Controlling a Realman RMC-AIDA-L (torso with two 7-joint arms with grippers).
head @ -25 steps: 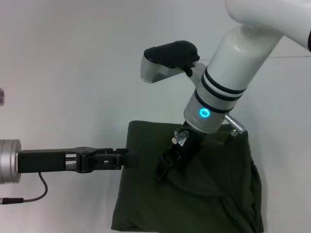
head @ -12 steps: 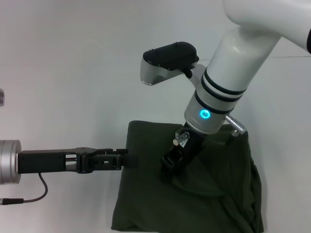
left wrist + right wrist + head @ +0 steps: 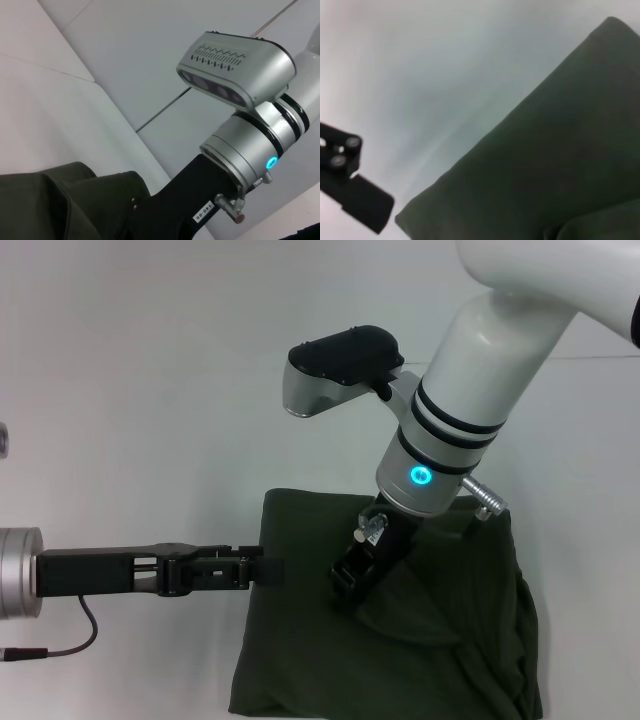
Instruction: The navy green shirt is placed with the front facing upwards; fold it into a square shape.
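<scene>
- On the white table [image 3: 120,390], the navy green shirt [image 3: 300,660] lies as a folded bundle, plain dark green cloth with no print showing; it serves as the landmark for the other places.
- The shape of the shirt is close to a square, but the edge on the side of the right arm is still loose and wrinkled, with a bulge of cloth hanging out.
- The left gripper [image 3: 268,569] reaches in flat from the left side of the shirt, and its tips are at the left edge of the cloth, about at the middle of that edge.
- Its fingers are not pinching the edge, but whether they are wide or narrow cannot be told from these views.
- The right gripper [image 3: 347,583] stands steeply over the middle of the shirt, its dark tip down on the top layer.
- Its fingers are hidden by its own body, so their state also cannot be told.
- By judgement, the step in hand is the last folding or the pressing flat, with most of the task already done.
- The next move probably calls for tidying the loose right edge, without dragging the layers that already lie well.
</scene>
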